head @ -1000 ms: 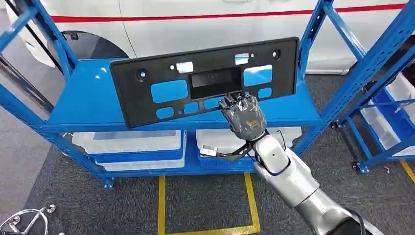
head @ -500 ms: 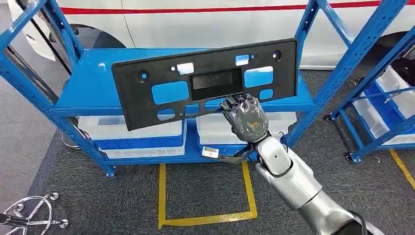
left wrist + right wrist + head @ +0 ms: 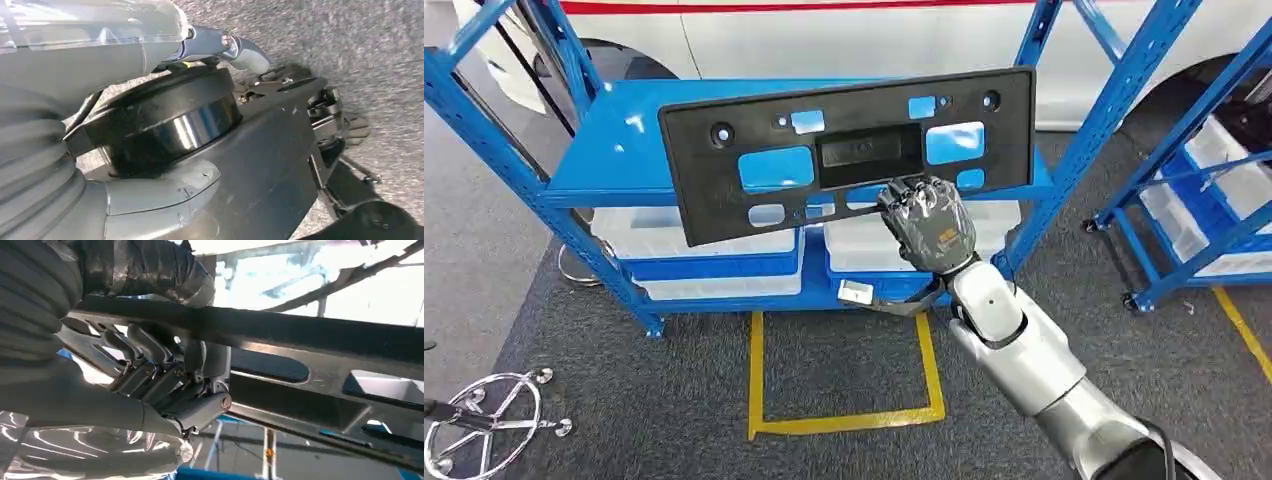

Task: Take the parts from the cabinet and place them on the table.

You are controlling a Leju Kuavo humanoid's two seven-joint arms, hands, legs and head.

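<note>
Blue metal shelving rack [image 3: 604, 160] ahead, top shelf bare blue behind the lifted part. White bins [image 3: 694, 240] on the lower shelf, side by side. Second blue rack [image 3: 1214, 190] off to the right with more white bins. Yellow floor tape [image 3: 844, 425] marking a square on grey carpet before the rack; chrome chair base [image 3: 484, 425] at lower left. White vehicle body with a red stripe [image 3: 824, 30] behind the shelving.

Black plastic panel [image 3: 844, 150] with several cutouts held up in front of the top shelf, clear of it, long side roughly level, slightly tilted. Right hand [image 3: 927, 230] clamped on the panel's lower edge right of centre, fingers [image 3: 150, 347] curled over the rim, silver forearm rising from lower right. Left hand: state impossible to tell from its wrist view.
</note>
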